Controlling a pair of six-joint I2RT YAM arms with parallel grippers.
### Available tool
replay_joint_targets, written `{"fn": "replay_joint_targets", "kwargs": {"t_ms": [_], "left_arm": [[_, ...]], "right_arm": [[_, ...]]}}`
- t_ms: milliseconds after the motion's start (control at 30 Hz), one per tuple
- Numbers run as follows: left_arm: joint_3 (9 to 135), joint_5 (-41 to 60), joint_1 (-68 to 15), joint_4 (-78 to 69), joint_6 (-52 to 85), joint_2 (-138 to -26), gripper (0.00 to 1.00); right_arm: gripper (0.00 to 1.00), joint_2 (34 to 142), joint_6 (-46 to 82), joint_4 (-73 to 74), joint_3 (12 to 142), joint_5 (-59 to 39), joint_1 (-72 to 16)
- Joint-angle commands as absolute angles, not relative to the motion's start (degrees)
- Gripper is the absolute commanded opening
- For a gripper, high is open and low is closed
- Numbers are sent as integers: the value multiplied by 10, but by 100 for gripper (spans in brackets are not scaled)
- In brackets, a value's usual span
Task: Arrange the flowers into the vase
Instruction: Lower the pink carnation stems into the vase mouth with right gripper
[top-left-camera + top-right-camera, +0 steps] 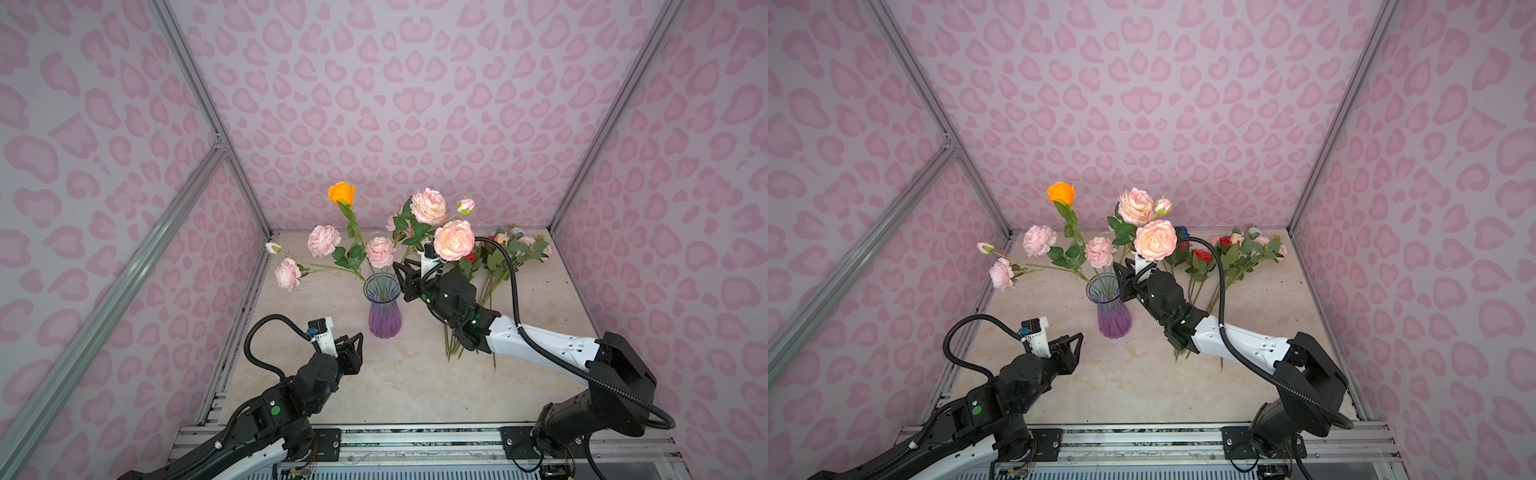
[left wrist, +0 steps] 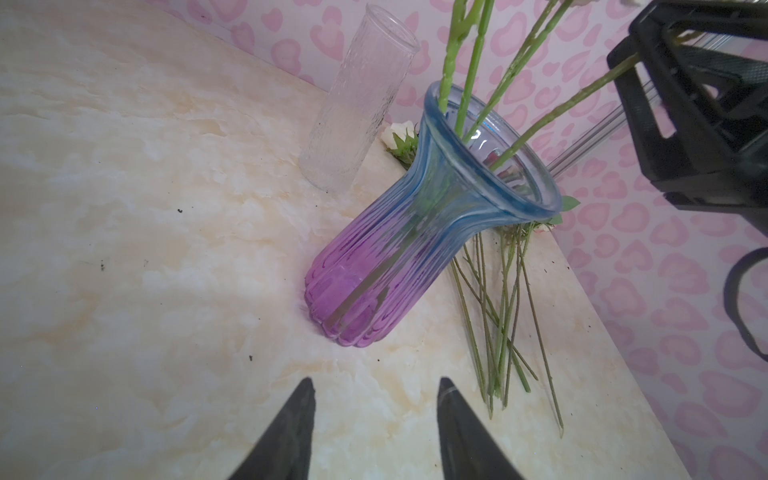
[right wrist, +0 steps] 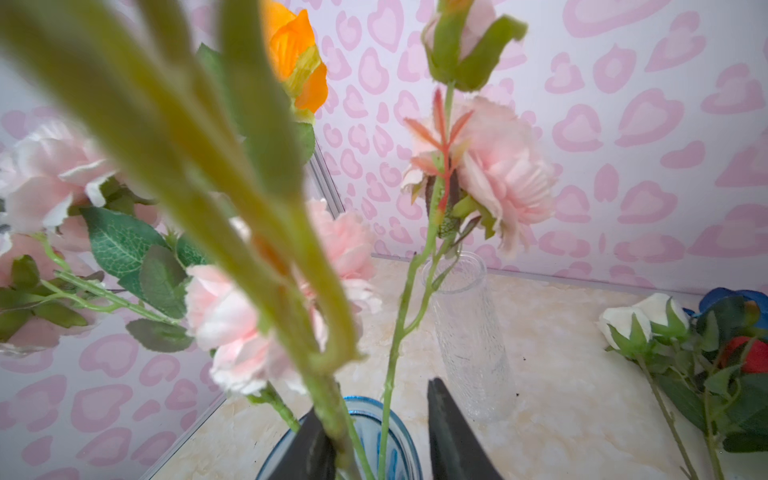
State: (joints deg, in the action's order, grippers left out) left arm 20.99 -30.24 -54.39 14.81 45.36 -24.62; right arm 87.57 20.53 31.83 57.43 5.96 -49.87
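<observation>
The vase (image 1: pixel 384 309) (image 1: pixel 1113 309), blue at the rim and purple at the base, stands mid-table and holds an orange rose (image 1: pixel 341 193) and several pale pink flowers (image 1: pixel 324 240). My right gripper (image 1: pixel 401 282) (image 3: pixel 374 399) hovers at the vase rim (image 3: pixel 374 405), open. A thick green stem (image 3: pixel 328 374) of a branch with large pink blooms (image 1: pixel 454 240) runs down between its fingers into the vase and leans on one finger; the other stands clear of it. My left gripper (image 1: pixel 357 338) (image 2: pixel 376 382) is open and empty, low over the table in front of the vase (image 2: pixel 399 232).
A pile of loose flowers (image 1: pixel 513 249) (image 1: pixel 1237 249) with red, white and blue blooms lies at the back right, its stems (image 2: pixel 498 316) reaching forward under my right arm. A clear textured glass cylinder (image 2: pixel 357 104) (image 3: pixel 469 332) stands behind the vase. Pink patterned walls enclose the marble table (image 1: pixel 395 382).
</observation>
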Motion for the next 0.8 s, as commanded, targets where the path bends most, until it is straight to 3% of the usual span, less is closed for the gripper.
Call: {"fn": "replay_joint_targets", "kwargs": {"t_ms": [0, 767], "left_arm": [[208, -305, -543, 128, 460, -246, 49], [205, -303, -543, 127, 463, -246, 49]], "right_arm": [[36, 883, 209, 314, 579, 45, -498], [37, 893, 229, 301, 583, 6, -488]]}}
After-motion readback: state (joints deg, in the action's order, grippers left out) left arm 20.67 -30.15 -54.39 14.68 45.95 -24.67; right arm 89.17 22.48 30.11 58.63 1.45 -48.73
